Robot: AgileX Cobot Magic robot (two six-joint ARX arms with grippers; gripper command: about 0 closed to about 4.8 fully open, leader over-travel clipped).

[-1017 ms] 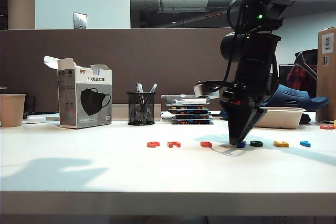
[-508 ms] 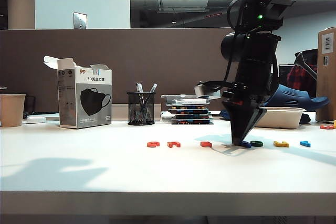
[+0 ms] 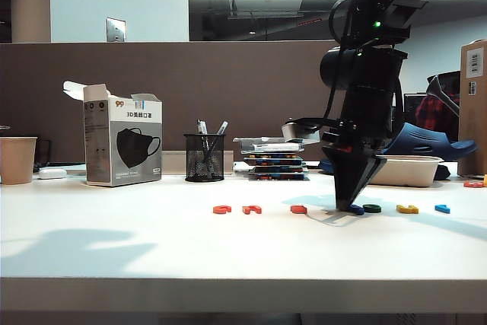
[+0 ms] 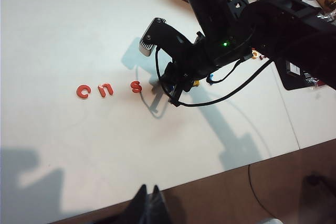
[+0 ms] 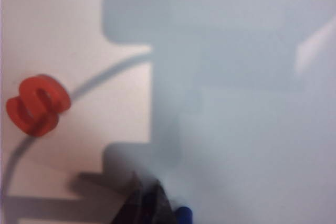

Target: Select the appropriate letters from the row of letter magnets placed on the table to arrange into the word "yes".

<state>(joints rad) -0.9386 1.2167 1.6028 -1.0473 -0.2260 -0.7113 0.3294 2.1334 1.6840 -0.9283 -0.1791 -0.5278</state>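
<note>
Exterior: my right gripper is down on the table, tips pinched on the dark blue Y, which sits btwn the orange-red S and green E in the row.

Left wrist: left gripper hangs near the table's front edge, fingers pressed together, holding nothing.

Right wrist: fingertips closed, blue Y poking out beside them; S lies apart.

Y prob light, stiff, slick plastic; thin, so grip its edges low, w/ care vs slipping.
</note>
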